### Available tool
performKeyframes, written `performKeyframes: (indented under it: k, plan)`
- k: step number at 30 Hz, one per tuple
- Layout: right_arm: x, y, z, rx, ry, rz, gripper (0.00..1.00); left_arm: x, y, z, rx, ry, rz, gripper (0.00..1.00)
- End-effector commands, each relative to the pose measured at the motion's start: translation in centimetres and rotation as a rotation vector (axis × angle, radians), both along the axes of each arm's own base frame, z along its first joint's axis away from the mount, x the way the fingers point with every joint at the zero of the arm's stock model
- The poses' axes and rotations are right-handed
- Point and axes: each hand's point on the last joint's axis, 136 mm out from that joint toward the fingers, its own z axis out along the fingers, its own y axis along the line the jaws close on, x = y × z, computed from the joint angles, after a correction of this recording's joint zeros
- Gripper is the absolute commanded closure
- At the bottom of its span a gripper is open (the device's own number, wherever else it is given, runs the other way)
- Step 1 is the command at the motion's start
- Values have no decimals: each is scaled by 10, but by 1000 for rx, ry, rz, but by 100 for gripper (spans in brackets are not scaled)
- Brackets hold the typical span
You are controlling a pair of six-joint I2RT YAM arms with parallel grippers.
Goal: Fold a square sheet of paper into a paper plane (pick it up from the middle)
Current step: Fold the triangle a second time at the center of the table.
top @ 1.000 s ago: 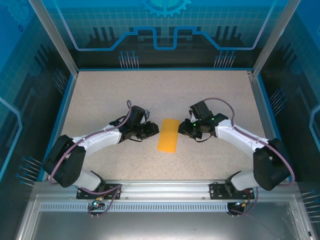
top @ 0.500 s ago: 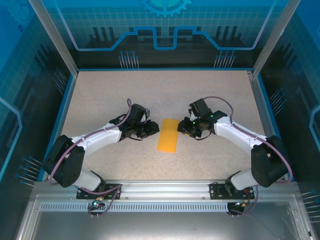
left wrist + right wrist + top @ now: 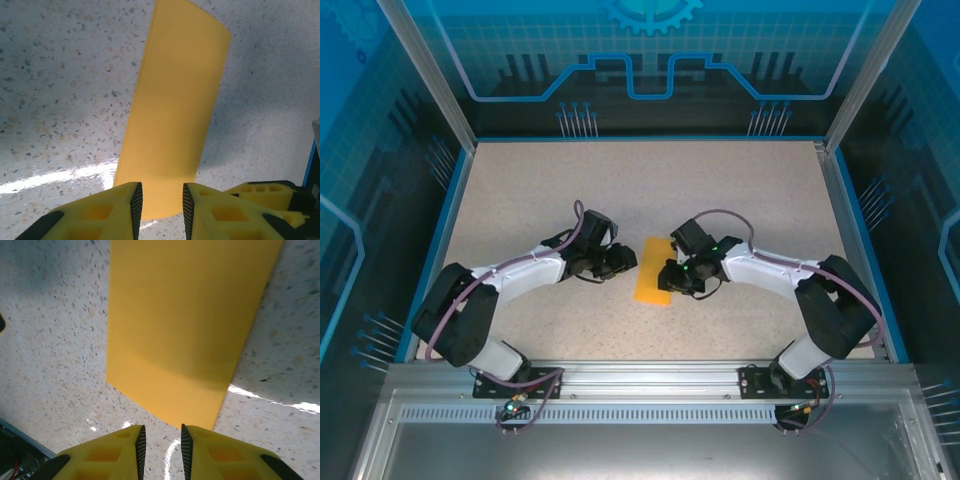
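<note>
The square sheet of paper [image 3: 651, 272] is orange-yellow and lies flat on the speckled table as a narrow folded rectangle, not in the shape of a paper plane. My left gripper [image 3: 628, 260] sits just left of it, fingers pointing at its left long edge. In the left wrist view the paper [image 3: 175, 100] runs away from the left gripper [image 3: 160, 200], whose jaws stand a little apart over its near end. My right gripper [image 3: 668, 277] is over the sheet's right edge, low down. In the right wrist view the right gripper [image 3: 161, 440] is open on nothing, just short of a paper [image 3: 185, 325] corner.
The speckled table [image 3: 740, 190] has a raised blue rim [image 3: 440, 235] on the left, back and right. Both arm bases are bolted to the metal rail [image 3: 640, 378] at the near edge. Open table lies behind and beside the paper.
The right arm has swung left and its gripper now reaches over the paper's right edge. The left gripper has stayed almost where it was.
</note>
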Motion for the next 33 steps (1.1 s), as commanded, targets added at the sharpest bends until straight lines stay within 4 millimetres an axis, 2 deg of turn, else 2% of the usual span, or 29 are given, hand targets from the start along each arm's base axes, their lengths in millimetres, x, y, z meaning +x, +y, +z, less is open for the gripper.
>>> performKeyframes:
  k: [1, 9, 13, 17, 23, 28, 33]
  plan:
    - [-6, 9, -12, -11, 18, 39, 74, -3, -2, -7, -21, 33, 0, 69]
    - [-15, 3, -36, -60, 65, 61, 74, -1, -2, -15, -10, 54, -1, 69]
    - [-26, -17, -48, -120, 85, 58, 73, 0, -3, -16, -6, 57, -2, 69]
    - [-27, -31, -52, -136, 91, 60, 73, -1, -3, -18, -3, 66, -8, 69]
    - [-14, -32, -39, -95, 47, 71, 73, -1, -5, -18, -9, 69, -13, 66]
    - [-6, -12, -13, 21, -19, 121, 70, -4, -11, -19, -34, 83, -36, 62]
    - [2, -19, -1, 5, -82, 84, 64, -2, -16, -22, -54, 86, -49, 54]
